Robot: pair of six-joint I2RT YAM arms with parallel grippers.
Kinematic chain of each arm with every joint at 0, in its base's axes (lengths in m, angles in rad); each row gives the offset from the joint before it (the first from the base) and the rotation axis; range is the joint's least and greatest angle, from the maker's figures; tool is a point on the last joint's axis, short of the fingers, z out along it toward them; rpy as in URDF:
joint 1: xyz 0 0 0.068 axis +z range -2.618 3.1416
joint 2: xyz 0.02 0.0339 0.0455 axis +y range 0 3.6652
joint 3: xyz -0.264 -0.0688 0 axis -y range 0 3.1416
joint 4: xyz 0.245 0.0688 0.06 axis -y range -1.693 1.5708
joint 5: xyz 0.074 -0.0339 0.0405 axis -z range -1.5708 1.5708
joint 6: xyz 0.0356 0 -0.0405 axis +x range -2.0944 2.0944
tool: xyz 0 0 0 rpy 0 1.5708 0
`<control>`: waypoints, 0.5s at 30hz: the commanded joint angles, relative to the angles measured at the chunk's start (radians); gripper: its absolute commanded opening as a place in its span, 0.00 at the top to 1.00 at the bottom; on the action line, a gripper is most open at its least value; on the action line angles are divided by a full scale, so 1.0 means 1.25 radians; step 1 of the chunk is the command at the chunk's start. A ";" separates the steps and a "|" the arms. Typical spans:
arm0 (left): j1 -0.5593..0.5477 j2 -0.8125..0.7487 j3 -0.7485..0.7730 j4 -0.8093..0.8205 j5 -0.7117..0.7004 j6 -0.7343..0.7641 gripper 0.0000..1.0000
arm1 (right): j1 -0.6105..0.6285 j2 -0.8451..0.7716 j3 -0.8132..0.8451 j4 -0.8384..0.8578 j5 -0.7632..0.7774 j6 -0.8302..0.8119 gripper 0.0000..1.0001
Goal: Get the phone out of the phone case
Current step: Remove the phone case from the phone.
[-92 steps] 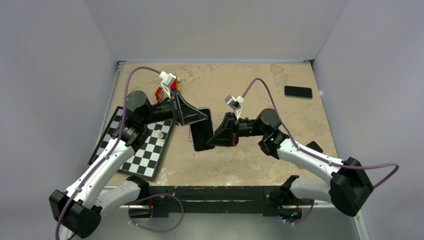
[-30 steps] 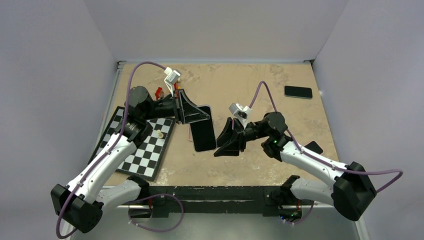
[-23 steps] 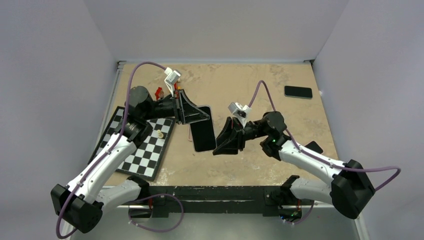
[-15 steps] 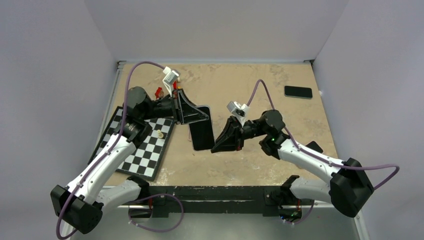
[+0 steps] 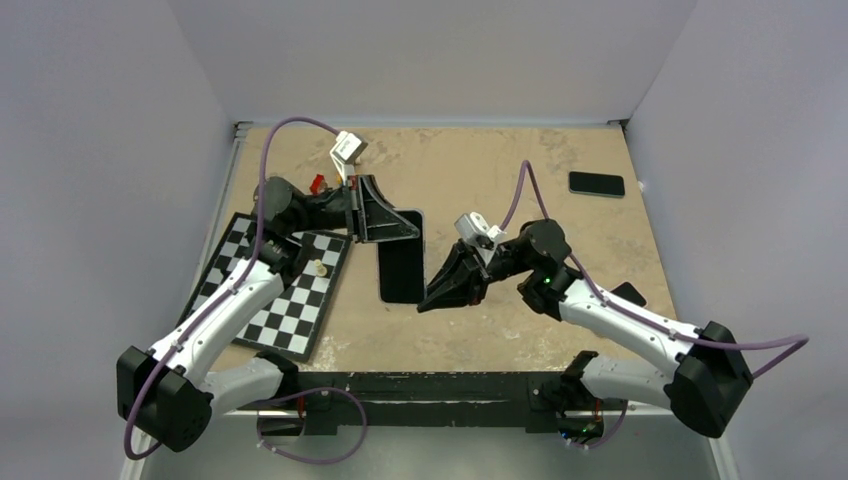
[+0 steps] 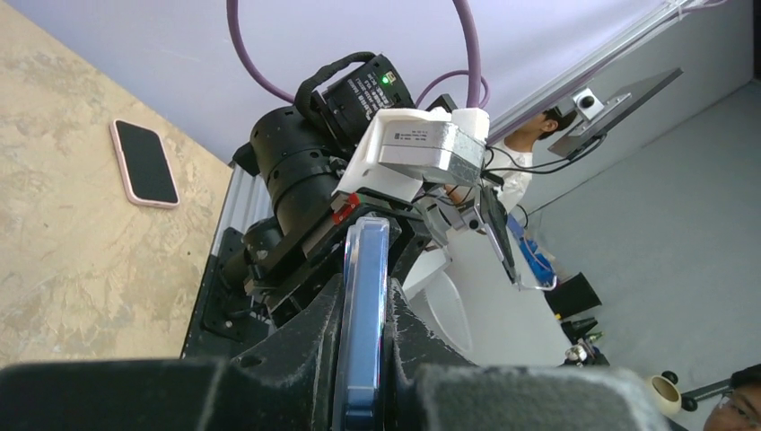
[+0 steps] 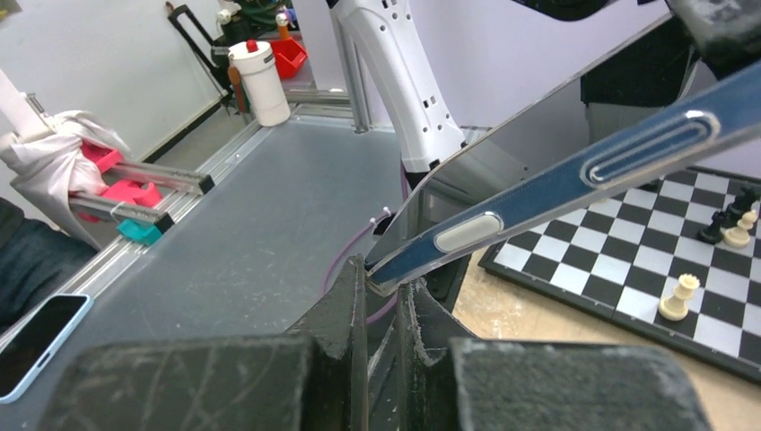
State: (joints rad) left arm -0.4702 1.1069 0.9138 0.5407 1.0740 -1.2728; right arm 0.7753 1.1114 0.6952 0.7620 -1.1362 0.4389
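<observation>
The phone (image 5: 402, 265) has a dark screen and a blue edge, and sits in a clear case. It is held off the table between both grippers. My left gripper (image 5: 398, 232) is shut on its far end. In the left wrist view the blue edge (image 6: 366, 296) stands between the fingers of my left gripper (image 6: 363, 359). My right gripper (image 5: 426, 302) is shut on the near right corner. In the right wrist view my right gripper (image 7: 382, 280) pinches the clear case corner (image 7: 395, 266), and the phone's side buttons (image 7: 467, 231) show above it.
A chessboard (image 5: 262, 300) with a few pieces lies left of the phone. A red toy (image 5: 318, 184) is behind it. A second phone (image 5: 597, 184) lies at the far right, also in the left wrist view (image 6: 144, 163). A black object (image 5: 628, 293) is near the right arm.
The left wrist has risen and tipped, lifting the phone's far end. The right gripper has shifted slightly toward the near side on the near corner. The pinkish strip along the phone's left side no longer shows.
</observation>
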 commanded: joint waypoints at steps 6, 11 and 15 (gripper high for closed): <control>-0.012 0.001 -0.010 0.011 -0.033 -0.094 1.00 | 0.000 0.065 0.147 0.009 0.130 -0.196 1.00; -0.011 -0.007 -0.027 0.010 -0.049 -0.095 1.00 | 0.000 0.094 0.165 0.003 0.201 -0.216 1.00; -0.011 -0.026 -0.037 -0.004 -0.061 -0.097 1.00 | 0.000 0.076 0.143 -0.036 0.361 -0.266 1.00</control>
State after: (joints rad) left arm -0.4561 1.1065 0.8944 0.5816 0.9730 -1.3212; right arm 0.7982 1.2312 0.8185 0.6533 -1.0973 0.2699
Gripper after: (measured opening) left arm 0.186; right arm 0.084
